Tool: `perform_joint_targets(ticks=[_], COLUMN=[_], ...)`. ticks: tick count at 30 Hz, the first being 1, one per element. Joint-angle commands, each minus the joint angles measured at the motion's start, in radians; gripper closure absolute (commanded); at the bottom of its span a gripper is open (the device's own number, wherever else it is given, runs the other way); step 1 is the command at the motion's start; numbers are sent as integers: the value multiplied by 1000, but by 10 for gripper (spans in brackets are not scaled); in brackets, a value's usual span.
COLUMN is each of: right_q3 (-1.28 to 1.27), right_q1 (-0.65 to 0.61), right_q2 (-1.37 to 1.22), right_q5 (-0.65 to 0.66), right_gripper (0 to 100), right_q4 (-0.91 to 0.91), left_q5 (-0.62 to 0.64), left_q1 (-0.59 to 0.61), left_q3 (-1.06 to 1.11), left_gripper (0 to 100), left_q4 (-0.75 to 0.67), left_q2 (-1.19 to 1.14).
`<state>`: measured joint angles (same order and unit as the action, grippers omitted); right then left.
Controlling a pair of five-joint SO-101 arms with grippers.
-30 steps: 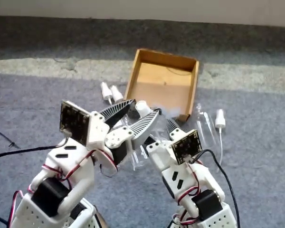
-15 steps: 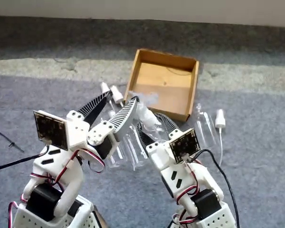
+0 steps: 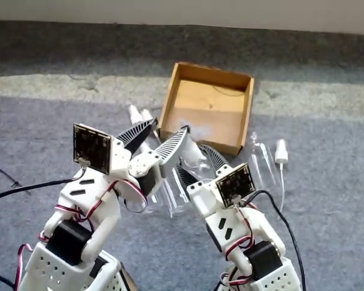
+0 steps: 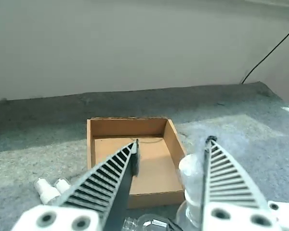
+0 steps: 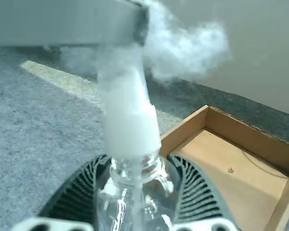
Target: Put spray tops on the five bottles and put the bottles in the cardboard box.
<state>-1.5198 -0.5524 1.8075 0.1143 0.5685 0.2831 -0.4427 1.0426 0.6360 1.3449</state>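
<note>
The right gripper [image 5: 135, 185] is clenched on the neck of a clear bottle [image 5: 131, 207], one finger on each side. A white spray top [image 5: 130, 127] sits in the bottle's mouth and rises straight out beyond the fingertips. Whether it is fully seated I cannot tell — a pale haze hangs round its head. The left gripper [image 3: 168, 125] is partly open and grasps nothing. One of its fingers [image 3: 171, 144] lies just beside the top, perhaps touching it, and the other stands well off to the far side.

The cardboard box [image 3: 213, 73] lies just past both sets of fingertips, and nothing is in it. So I judge the work to be early: one bottle is at the capping step and none is packed. Beneath the left fingers, bare bottles [image 3: 170, 191] lie on the carpet [image 3: 327, 200] — how many I cannot tell. A lone bottle [image 3: 261, 159] lies apart on the outer side of the right fingers, with a long-tubed top [image 3: 281, 150] just beside it. Two loose tops [image 3: 139, 115] lie near the left gripper's outer finger.
</note>
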Motion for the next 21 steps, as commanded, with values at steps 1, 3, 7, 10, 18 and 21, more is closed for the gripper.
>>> perform_joint_targets(ticks=[1, 3, 7, 10, 18, 21], right_q3=[12, 10, 10, 10, 10, 10], right_q1=[13, 13, 13, 13, 13, 10], right_q2=[13, 13, 13, 13, 13, 13], right_q5=[-9, -9, -9, -9, -9, -8], right_gripper=[995, 995, 995, 995, 995, 995], right_q4=[-16, -16, -16, -16, -18, -18], left_q5=[-49, -81, -91, -92, -91, -87], left_q1=[-88, -119, -150, -139, 13, 82], left_q3=[-10, -8, -10, -13, -62, -56], left_gripper=[787, 787, 787, 787, 787, 787], left_q4=[-17, -17, -17, -17, 28, 20], left_q2=[-33, -33, -33, -8, 237, 262])
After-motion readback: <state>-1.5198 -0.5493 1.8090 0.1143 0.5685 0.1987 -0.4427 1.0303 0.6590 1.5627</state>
